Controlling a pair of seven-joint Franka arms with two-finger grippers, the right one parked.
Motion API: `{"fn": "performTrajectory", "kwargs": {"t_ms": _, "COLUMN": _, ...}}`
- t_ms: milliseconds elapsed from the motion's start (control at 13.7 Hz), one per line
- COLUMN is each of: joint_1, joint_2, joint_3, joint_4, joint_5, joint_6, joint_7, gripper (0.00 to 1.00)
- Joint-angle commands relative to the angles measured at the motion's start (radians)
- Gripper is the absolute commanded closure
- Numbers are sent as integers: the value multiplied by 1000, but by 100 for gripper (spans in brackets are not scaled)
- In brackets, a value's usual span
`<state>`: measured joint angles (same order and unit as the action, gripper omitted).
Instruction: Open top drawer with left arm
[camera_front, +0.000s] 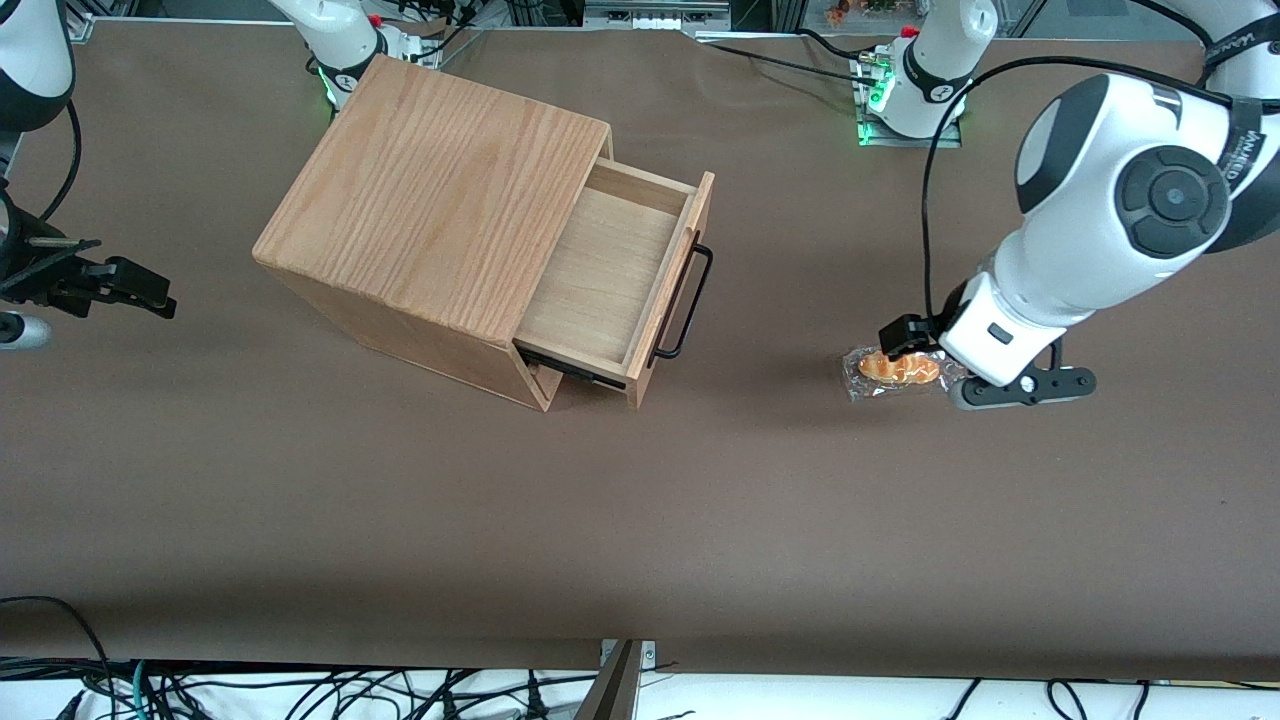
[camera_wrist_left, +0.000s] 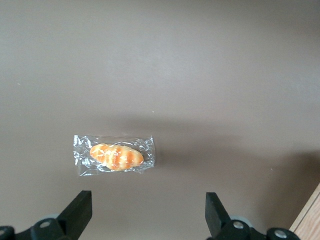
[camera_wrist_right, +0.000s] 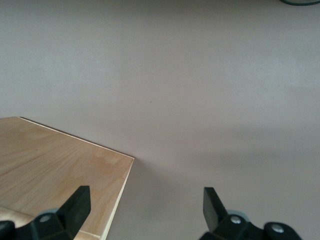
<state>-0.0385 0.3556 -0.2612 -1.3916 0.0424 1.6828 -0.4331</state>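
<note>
Claw (camera_wrist_left: 145, 220) spread above wrapped bun (camera_wrist_left: 115, 156), top drawer (camera_front: 615, 285) well apart.

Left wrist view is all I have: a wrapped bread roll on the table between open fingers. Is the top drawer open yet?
Observer: Yes. The top drawer is pulled well out of the wooden box, and nothing shows inside it.
Operator: Where is my gripper relative to it?
Observer: The gripper hangs open above the table, apart from the drawer's handle, toward the working arm's end.
Operator: And the roll?
Observer: The wrapped bread roll lies on the table right beside the gripper, outside the drawer.
</note>
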Motion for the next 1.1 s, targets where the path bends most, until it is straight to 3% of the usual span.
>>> {"fn": "performTrajectory", "kwargs": {"t_ms": 0, "joint_1": 22, "joint_2": -14, "joint_3": -7, "joint_4": -1, "joint_5": 30, "joint_6": -6, "joint_7": 7, "gripper": 0}}
{"fn": "performTrajectory", "kwargs": {"t_ms": 366, "joint_1": 71, "joint_2": -3, "joint_3": 17, "joint_4": -3, "joint_5": 25, "joint_6": 9, "joint_7": 137, "gripper": 0}}
{"fn": "performTrajectory", "kwargs": {"t_ms": 732, "joint_1": 9, "joint_2": -26, "joint_3": 160, "joint_4": -7, "joint_5": 14, "joint_6": 18, "joint_7": 200, "gripper": 0}}
{"fn": "performTrajectory", "kwargs": {"t_ms": 952, "joint_1": -95, "joint_2": -40, "joint_3": 308, "joint_4": -17, "joint_5": 7, "joint_6": 8, "joint_7": 246, "gripper": 0}}
{"fn": "performTrajectory", "kwargs": {"t_ms": 1025, "joint_1": -89, "joint_2": -40, "joint_3": 312, "joint_4": -15, "joint_5": -10, "joint_6": 6, "joint_7": 261, "gripper": 0}}
